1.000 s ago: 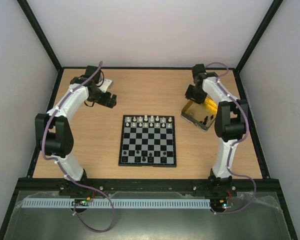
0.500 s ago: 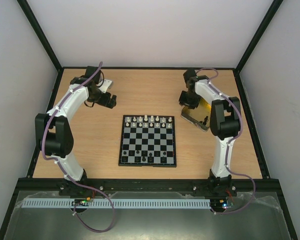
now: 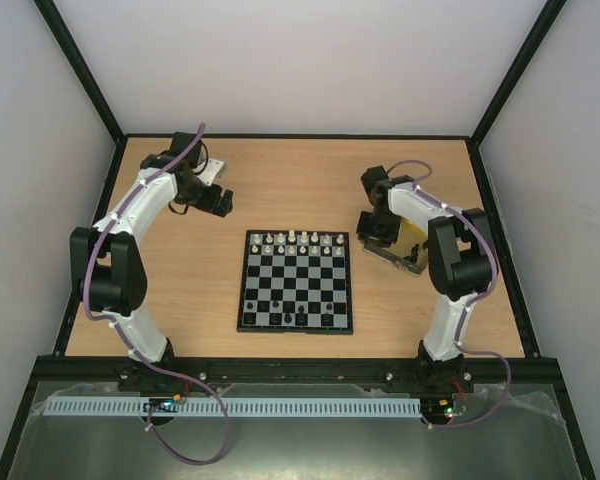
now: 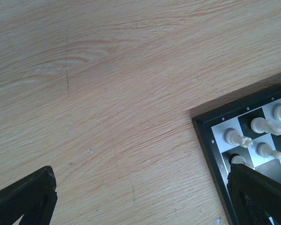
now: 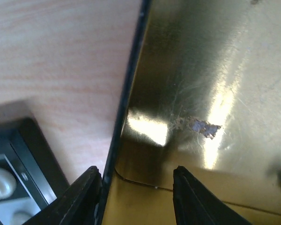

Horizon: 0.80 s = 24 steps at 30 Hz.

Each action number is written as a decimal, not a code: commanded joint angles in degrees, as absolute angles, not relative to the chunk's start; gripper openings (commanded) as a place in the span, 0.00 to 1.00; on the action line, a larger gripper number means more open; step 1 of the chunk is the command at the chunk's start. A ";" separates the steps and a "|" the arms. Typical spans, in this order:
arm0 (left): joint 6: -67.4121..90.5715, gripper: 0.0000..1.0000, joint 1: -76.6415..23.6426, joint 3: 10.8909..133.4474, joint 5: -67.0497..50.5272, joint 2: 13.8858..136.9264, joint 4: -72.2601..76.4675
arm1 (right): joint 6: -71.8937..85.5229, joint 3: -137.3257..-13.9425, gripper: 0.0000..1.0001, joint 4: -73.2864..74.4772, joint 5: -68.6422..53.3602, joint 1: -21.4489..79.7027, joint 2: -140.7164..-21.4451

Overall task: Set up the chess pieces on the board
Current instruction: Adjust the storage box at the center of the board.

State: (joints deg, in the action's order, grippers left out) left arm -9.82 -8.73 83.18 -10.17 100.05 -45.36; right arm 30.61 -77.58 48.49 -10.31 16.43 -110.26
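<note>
Motion on the right side only. The right gripper [image 3: 378, 224] had come back toward the arm bases over the last second, from the far end of the gold tray [image 3: 410, 258] to its left edge. The right arm [image 3: 458, 255] now covered most of the tray in the top view. Jaws stood partly apart, same gap as a second earlier, with nothing held. The wrist cam showed bare tray floor in the gap, and the tray's dark rim ran just inside the left finger [image 5: 89, 197]. A dark blur sat at the right edge of that view; couldn't tell what it was.

The board [image 3: 296, 282] lay just left of the right gripper, unmoved, and its corner showed low and left of the fingers in the wrist view. White chess pieces [image 3: 300, 240] filled the board's two far rows and a few black chess pieces [image 3: 300, 318] stood on the near row, same as before.

The left gripper [image 3: 217, 201] hadn't moved. Its jaws were wide apart and empty over bare table [image 4: 107, 93], with the board's corner just right of it.
</note>
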 commanded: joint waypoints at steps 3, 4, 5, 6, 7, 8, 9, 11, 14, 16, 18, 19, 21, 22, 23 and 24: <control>-9.14 0.99 -9.12 82.93 -9.89 97.60 -46.12 | 30.42 -69.35 0.40 48.18 -10.83 17.76 -101.10; -9.14 0.99 -9.16 83.08 -9.81 97.64 -46.14 | 30.27 -68.20 0.40 48.35 -10.96 17.96 -100.17; -9.06 0.99 -9.22 83.17 -9.76 97.71 -46.14 | 30.10 -66.99 0.40 48.48 -11.10 18.20 -99.24; -9.05 0.99 -9.23 83.21 -9.71 97.82 -46.19 | 29.78 -65.79 0.40 48.70 -11.20 18.47 -98.50; -9.05 0.99 -9.35 83.34 -9.71 97.87 -46.22 | 29.57 -64.76 0.40 48.89 -11.12 18.68 -97.72; -8.99 0.99 -9.44 83.39 -9.67 97.94 -46.22 | 29.35 -63.61 0.40 49.01 -11.10 18.88 -97.10; -8.97 0.99 -9.53 83.53 -9.58 98.03 -46.23 | 29.09 -62.65 0.40 49.15 -10.96 19.10 -96.48; -8.88 0.99 -9.80 83.88 -9.58 98.21 -46.31 | 28.80 -60.77 0.40 49.45 -10.65 19.56 -95.26; -8.82 0.99 -10.18 84.15 -9.33 98.49 -46.31 | 28.60 -58.32 0.40 50.14 -10.39 20.71 -93.51; -8.79 0.99 -10.36 84.26 -9.23 98.61 -46.36 | 28.65 -56.99 0.40 50.82 -10.26 21.58 -92.17; -8.75 0.99 -10.45 84.29 -9.23 98.77 -46.32 | 28.78 -56.11 0.40 51.69 -9.91 22.62 -90.79; -8.71 0.99 -10.53 84.29 -9.15 98.83 -46.32 | 28.82 -55.80 0.40 52.37 -9.85 23.08 -89.82; -8.72 0.99 -10.70 84.29 -9.14 98.98 -46.30 | 28.91 -55.78 0.41 53.44 -9.76 24.00 -88.47; -8.70 0.99 -10.79 84.29 -9.14 99.04 -46.32 | 28.96 -55.93 0.41 53.96 -9.76 24.48 -87.94; -8.78 0.99 -10.85 84.33 -9.09 99.17 -46.25 | 29.01 -56.22 0.41 54.61 -9.76 24.89 -87.47; -8.79 0.99 -10.89 84.37 -9.06 99.18 -46.23 | 29.00 -56.49 0.41 55.25 -9.65 25.33 -87.19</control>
